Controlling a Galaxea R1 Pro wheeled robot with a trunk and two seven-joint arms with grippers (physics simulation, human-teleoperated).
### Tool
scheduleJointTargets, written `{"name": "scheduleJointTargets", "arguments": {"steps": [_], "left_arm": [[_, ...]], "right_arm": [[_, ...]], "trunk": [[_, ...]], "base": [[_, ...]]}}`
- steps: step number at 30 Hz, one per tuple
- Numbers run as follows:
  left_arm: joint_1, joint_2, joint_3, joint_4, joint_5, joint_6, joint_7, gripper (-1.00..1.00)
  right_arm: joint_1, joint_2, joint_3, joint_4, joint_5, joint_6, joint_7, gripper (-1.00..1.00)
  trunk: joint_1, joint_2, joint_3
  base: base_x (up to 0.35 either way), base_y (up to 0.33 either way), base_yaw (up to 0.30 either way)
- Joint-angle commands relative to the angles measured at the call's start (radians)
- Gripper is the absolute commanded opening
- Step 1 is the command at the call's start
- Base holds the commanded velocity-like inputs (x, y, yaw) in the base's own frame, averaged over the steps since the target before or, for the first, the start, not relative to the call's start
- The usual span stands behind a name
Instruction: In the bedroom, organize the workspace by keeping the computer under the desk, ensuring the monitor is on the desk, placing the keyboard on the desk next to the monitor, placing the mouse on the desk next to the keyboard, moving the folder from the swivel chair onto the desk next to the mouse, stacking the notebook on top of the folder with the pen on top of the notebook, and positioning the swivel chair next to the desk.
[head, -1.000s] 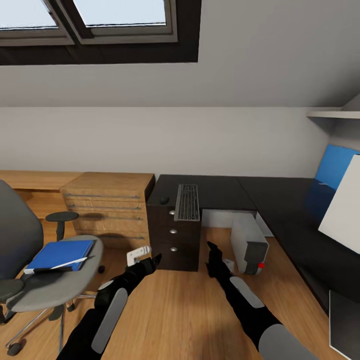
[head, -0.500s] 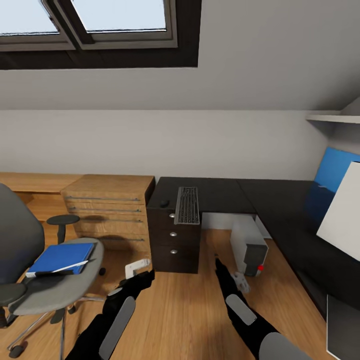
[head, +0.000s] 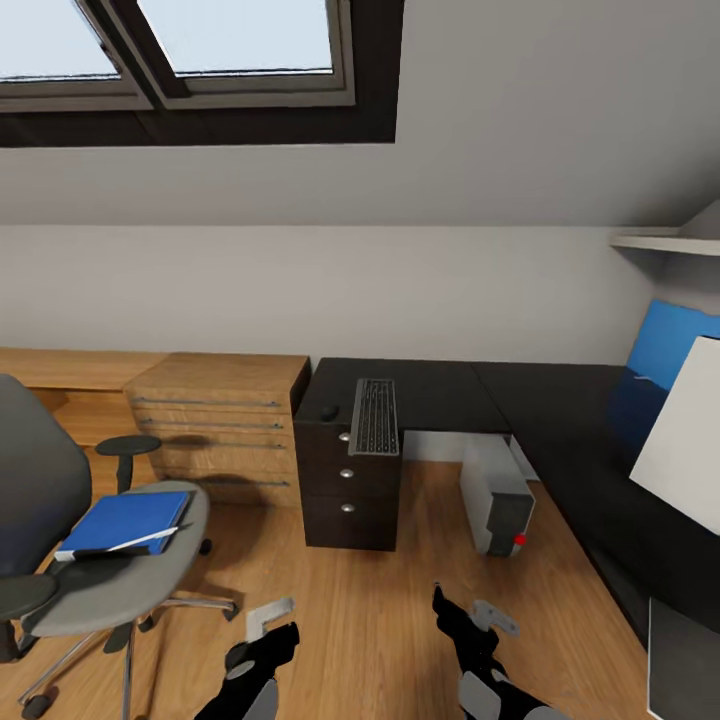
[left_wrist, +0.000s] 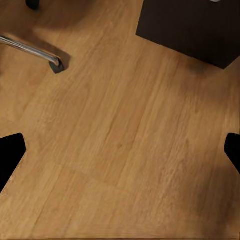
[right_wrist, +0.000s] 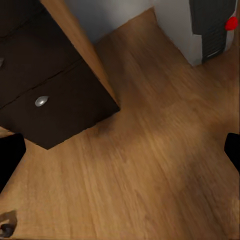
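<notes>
Currently both black grippers, left (head: 268, 640) and right (head: 455, 618), hanging wide open over wooden floor (head: 370, 610); blue folder (head: 120, 521) lying on grey swivel chair (head: 110, 570) beyond left gripper.

Ahead of me the dark desk (head: 450, 385) carries the keyboard (head: 376, 416) and, left of it, the mouse (head: 329, 411).

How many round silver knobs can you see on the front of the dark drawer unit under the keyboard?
3, stacked in a column on the dark drawer unit: the top knob just below the keyboard, the middle knob, and the bottom knob nearest the floor. Others may be hidden.
</notes>
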Motion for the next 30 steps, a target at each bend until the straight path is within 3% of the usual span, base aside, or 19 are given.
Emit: {"name": "scheduleJointTargets", "arguments": {"steps": [1,5,9,12,17,25,30], "left_arm": [[-0.001,0.000,-0.017,0.020,0.004,-0.023,0.008,1.00],[-0.001,-0.004,-0.055,0.108,0.007,-0.131,0.007,1.00],[-0.001,-0.014,-0.069,0.228,0.006,-0.167,-0.012,1.00],[-0.001,-0.027,-0.073,0.324,0.006,-0.208,-0.057,1.00],[-0.001,-0.034,-0.075,0.398,0.005,-0.288,-0.107,1.00],[-0.001,-0.042,-0.075,0.429,0.003,-0.312,-0.118,1.00],[-0.001,-0.041,-0.075,0.433,0.004,-0.314,-0.118,1.00]], "right_arm": [[-0.001,0.002,0.007,0.016,0.005,-0.016,0.003,1.00],[0.000,0.007,0.008,0.067,0.049,-0.050,0.006,1.00],[0.023,0.007,0.009,0.083,0.068,-0.061,0.008,1.00],[0.068,0.007,0.009,0.088,0.121,-0.072,0.009,1.00],[0.105,0.006,0.008,0.091,0.205,-0.129,0.008,1.00],[0.142,0.006,0.008,0.092,0.224,-0.163,0.008,1.00],[0.146,0.005,0.008,0.092,0.228,-0.166,0.009,1.00]], "trunk": [[-0.004,0.007,0.002],[-0.019,0.035,0.015],[-0.035,0.063,0.027],[-0.046,0.084,0.037],[-0.065,0.119,0.052],[-0.096,0.175,0.077],[-0.096,0.175,0.077]], "base": [[0.000,0.000,0.000],[0.000,0.000,0.000],[0.000,0.000,0.000],[0.000,0.000,0.000],[0.000,0.000,0.000],[0.000,0.000,0.000],[0.000,0.000,0.000]]}}
